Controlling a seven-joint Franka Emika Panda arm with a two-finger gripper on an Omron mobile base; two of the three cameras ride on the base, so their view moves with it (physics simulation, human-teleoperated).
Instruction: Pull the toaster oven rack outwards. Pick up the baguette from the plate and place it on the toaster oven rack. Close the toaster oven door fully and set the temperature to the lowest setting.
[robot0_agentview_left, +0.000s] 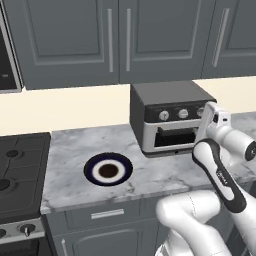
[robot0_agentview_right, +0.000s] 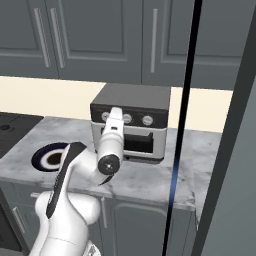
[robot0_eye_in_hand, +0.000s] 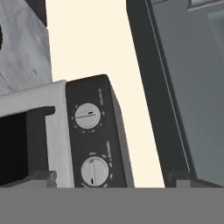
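The toaster oven stands at the back of the marble counter, its three silver knobs in a row above the window. The toaster oven door stands upright against the front, dark glass showing. The oven's rack and the baguette are hidden from view. The round navy plate lies bare on the counter, left of the oven. My gripper hangs open and holding nothing in front of the control strip, short of it. In the rolled hand view two knobs lie ahead beside the door glass.
A black stove borders the counter on the left. Grey wall cabinets hang above the oven. A tall dark panel rises close on the right. My own white arm crosses the counter's front edge.
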